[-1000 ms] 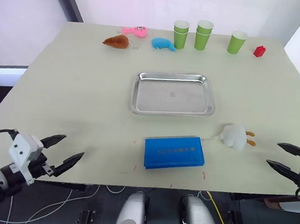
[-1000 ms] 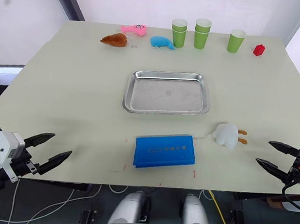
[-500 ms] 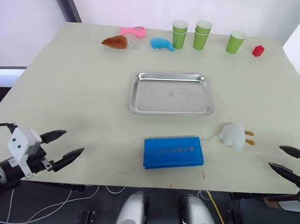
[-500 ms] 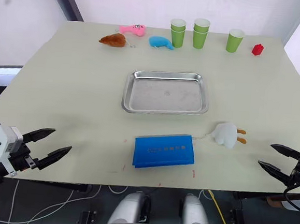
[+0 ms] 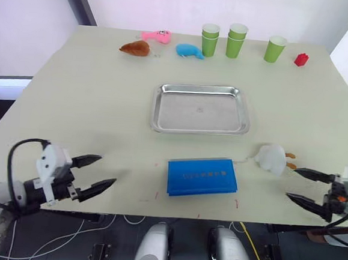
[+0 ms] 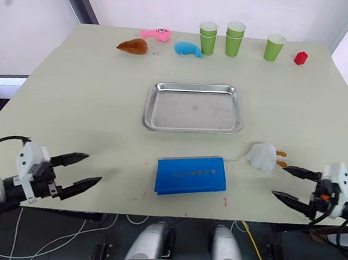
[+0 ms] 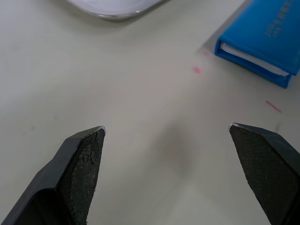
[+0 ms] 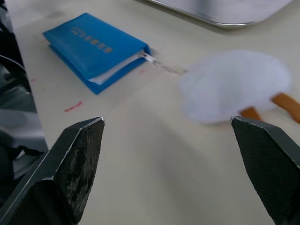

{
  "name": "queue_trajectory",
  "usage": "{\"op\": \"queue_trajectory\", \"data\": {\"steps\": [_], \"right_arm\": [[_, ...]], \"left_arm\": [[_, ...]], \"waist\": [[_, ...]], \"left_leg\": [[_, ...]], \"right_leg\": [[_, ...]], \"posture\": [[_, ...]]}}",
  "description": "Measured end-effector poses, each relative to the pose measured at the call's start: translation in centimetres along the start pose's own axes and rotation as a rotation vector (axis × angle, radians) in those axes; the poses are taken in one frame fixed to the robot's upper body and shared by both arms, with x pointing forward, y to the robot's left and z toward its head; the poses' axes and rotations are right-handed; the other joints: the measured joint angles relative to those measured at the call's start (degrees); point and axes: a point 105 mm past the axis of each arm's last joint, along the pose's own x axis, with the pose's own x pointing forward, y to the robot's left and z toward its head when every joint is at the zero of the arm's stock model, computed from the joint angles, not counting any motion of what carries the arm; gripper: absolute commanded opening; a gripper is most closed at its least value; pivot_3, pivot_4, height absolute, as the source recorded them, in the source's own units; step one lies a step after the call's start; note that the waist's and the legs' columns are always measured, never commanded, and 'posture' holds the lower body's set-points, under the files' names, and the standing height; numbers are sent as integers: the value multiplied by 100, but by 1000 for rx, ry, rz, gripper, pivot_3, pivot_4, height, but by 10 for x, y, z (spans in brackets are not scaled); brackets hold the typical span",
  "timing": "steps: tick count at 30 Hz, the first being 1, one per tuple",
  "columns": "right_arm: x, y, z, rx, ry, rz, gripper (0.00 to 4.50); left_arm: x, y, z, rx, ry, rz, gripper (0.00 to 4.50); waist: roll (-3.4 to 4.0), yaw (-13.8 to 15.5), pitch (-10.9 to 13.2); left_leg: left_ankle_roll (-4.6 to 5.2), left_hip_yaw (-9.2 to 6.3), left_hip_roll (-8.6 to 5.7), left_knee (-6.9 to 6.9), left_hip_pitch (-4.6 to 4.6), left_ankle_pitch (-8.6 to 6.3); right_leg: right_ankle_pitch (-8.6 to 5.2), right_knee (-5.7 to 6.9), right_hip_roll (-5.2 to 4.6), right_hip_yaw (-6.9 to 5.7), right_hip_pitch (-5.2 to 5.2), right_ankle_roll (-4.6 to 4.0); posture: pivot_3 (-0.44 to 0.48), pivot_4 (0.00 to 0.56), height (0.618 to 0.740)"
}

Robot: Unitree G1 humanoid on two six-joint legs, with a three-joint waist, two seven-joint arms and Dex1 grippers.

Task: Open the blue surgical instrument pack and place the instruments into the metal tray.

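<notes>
The blue surgical instrument pack (image 5: 202,177) lies folded shut near the table's front edge, with pale lining showing at its side (image 8: 115,70). The instruments are hidden. The metal tray (image 5: 201,110) sits empty just beyond the pack. My left gripper (image 5: 107,169) hovers open over the front left of the table, well to the left of the pack (image 7: 267,33). My right gripper (image 5: 291,183) is open to the pack's right, just in front of a white plush toy. Neither gripper holds anything.
A white plush toy with orange feet (image 5: 272,157) lies right of the pack, close to my right gripper. Along the far edge stand green cups (image 5: 236,40), a red block (image 5: 301,59), and brown (image 5: 135,48), pink (image 5: 156,36) and blue (image 5: 189,50) toys.
Both grippers have moved inward over the table toward the pack, the left one rightward and the right one leftward. Both stay open. Pack and tray have not moved.
</notes>
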Motion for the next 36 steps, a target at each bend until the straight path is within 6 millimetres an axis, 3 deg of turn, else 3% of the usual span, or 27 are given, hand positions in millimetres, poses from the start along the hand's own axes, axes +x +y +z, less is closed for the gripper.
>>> {"op": "queue_trajectory", "data": {"steps": [1,4,5,6,8,9,10,12,13,17,23,31,36], "right_arm": [[5,1,1,-5,2,17,3988],[27,4,5,-51,12,63,2764],[33,2,4,-73,33,65,2057],[35,1,2,-86,45,65,1788],[43,-5,-2,-116,71,52,672],[46,-6,-3,-124,75,50,452],[49,-7,-4,-130,78,50,53],[54,-8,-7,-144,89,57,0],[57,-8,-9,-152,98,55,0],[75,-6,-16,-183,127,76,0],[98,-5,-8,-231,125,71,0],[119,7,-3,-220,102,82,0],[120,6,-3,-208,105,74,0]], "left_arm": [[4,0,2,9,-7,-10,4500],[20,-3,10,49,-42,-54,3626],[25,-5,11,63,-55,-72,3015],[28,-6,12,69,-60,-84,2744],[36,-8,11,80,-73,-118,1676],[40,-10,11,84,-81,-132,1476],[42,-11,12,88,-87,-143,991],[47,-13,11,102,-89,-168,171],[49,-14,11,108,-90,-181,74],[67,-27,9,110,-94,-270,74],[92,-43,12,106,-109,-349,74],[110,-39,9,88,-115,-357,74],[113,-39,10,83,-132,-362,74]], "waist": [[0,0,0],[0,-3,0],[0,-3,0],[0,-2,0],[-1,0,0],[-1,-1,0],[-1,0,0],[-1,0,0],[-1,0,0],[-1,-1,0],[-7,-26,-4],[-7,-5,-4],[-8,-4,-5]], "left_leg": [[0,-1,0,3,1,0],[0,-2,-1,6,2,0],[0,-2,-5,6,0,0],[0,-1,-6,6,-1,0],[0,3,-9,6,-5,0],[0,4,-8,6,-5,0],[0,4,-8,6,-8,0],[0,3,-8,6,-8,0],[0,3,-7,6,-8,0],[0,4,-8,8,-8,1],[0,-18,-6,9,-2,1],[0,-38,-7,11,-7,1],[0,-41,-8,12,-8,1]], "right_leg": [[1,1,0,1,0,1],[7,1,4,1,1,-1],[7,0,4,1,0,-1],[7,0,4,-1,0,-1],[7,-2,6,-6,-1,-1],[7,-2,6,-6,-1,-1],[7,-1,6,-9,-2,-1],[7,-1,8,-10,-2,-1],[8,0,8,-9,-2,-1],[8,1,8,-8,-1,0],[12,5,17,-4,-1,-4],[12,6,20,-9,-1,-5],[13,6,20,-11,-1,-5]], "posture": [[0,150,740],[0,150,740],[0,150,740],[0,150,740],[0,150,740],[0,150,740],[0,150,740],[0,150,740],[0,150,740],[0,150,740],[0,150,740],[0,150,740],[0,150,740]]}}
